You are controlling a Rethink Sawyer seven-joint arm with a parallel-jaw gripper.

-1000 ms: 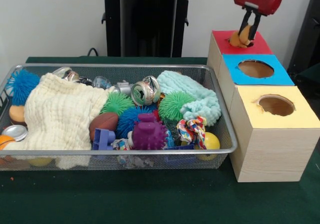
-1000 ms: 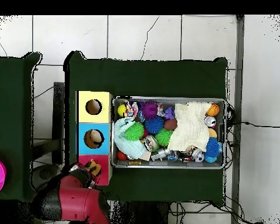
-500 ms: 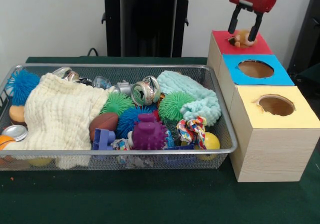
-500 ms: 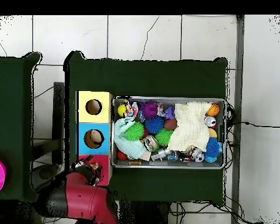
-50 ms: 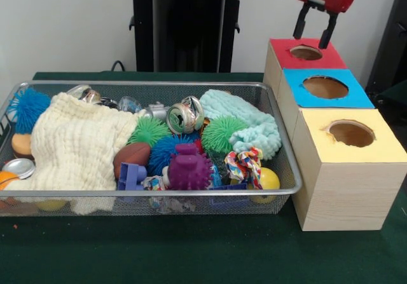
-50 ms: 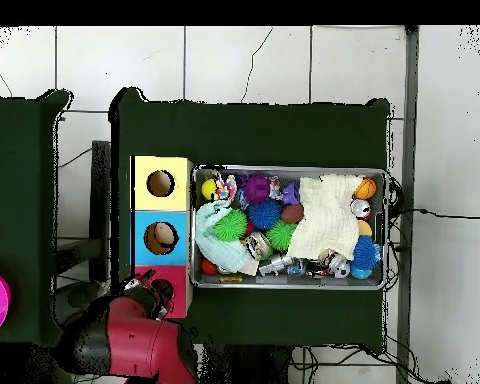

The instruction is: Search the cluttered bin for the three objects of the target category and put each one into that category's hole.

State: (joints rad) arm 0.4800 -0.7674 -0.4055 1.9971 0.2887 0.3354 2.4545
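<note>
The gripper (image 5: 315, 34) hangs spread wide and empty, directly above the red box's hole (image 5: 306, 53). No object shows in that hole, so the drop step looks done. Next, a reach down and sideways to the wire bin (image 5: 152, 198) for another target-category object, which I cannot identify among the clutter.

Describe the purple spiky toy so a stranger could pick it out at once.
Start at the wire bin left of the three coloured boxes. Along its front rail, near the middle, the purple spiky toy stands just right of a blue plastic block. Its neighbouring spiky balls are green or blue; only it is purple.
</note>
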